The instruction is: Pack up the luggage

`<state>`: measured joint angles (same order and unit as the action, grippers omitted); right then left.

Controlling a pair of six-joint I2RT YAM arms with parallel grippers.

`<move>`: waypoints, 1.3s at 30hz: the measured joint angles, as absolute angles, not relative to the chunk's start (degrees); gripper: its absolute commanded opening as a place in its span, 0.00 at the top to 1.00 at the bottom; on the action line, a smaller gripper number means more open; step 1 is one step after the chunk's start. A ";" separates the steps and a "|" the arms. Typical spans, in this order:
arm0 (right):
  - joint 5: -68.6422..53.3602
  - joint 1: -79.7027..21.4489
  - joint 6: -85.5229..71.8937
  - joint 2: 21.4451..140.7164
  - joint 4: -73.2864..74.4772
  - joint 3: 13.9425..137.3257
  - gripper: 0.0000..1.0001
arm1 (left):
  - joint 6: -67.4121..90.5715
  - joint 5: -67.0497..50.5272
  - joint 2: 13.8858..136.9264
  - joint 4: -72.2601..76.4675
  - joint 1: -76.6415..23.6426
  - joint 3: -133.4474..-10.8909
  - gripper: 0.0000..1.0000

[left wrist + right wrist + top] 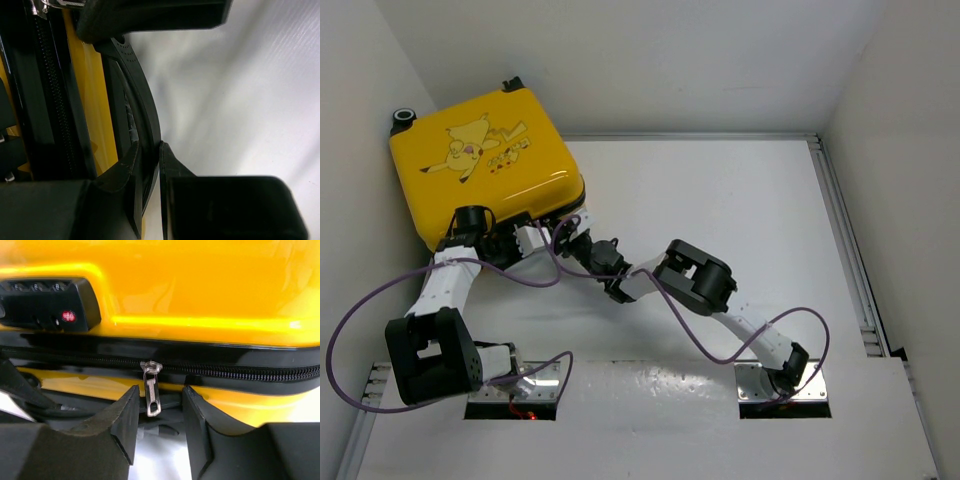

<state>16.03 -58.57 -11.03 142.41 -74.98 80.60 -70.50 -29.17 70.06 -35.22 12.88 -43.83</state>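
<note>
Top external: one luggage [485, 165], two arms [448, 285] [705, 282]

The left arm [445, 285] reached forward, and the left gripper [149, 150] was closed tightly on a thin black handle [145, 100]. The right arm [700, 280] stretched across toward the left side, and the right gripper [161, 400] held its jaws apart.

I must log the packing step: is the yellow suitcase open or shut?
Shut: the suitcase lies flat, halves together, zipper teeth meshed beside the slider. Whether fully zipped, cannot tell.
</note>
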 measured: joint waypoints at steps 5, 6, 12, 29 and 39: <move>17.52 -58.50 -9.23 142.63 -74.65 81.36 0.73 | -70.52 -29.36 70.06 -34.85 12.88 -43.66 1.00; 17.72 -58.48 -8.99 142.76 -74.67 81.60 0.78 | -70.52 -29.36 70.06 -34.76 12.88 -43.66 1.00; 17.91 -57.82 -7.03 143.48 -74.87 82.85 1.00 | -70.52 -29.23 70.06 -33.74 12.88 -43.64 1.00; 4.25 -54.13 -4.93 142.10 -74.87 79.88 1.00 | -75.72 -29.54 70.06 -33.26 13.58 -42.41 1.00; -1.72 -50.13 -3.29 136.31 -74.59 71.48 1.00 | -81.69 -34.96 72.14 -36.36 17.19 -42.81 1.00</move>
<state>-1.72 -50.13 -3.29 136.31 -74.59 71.48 -81.69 -34.96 72.14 -36.36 17.19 -42.81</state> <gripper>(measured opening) 0.003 0.170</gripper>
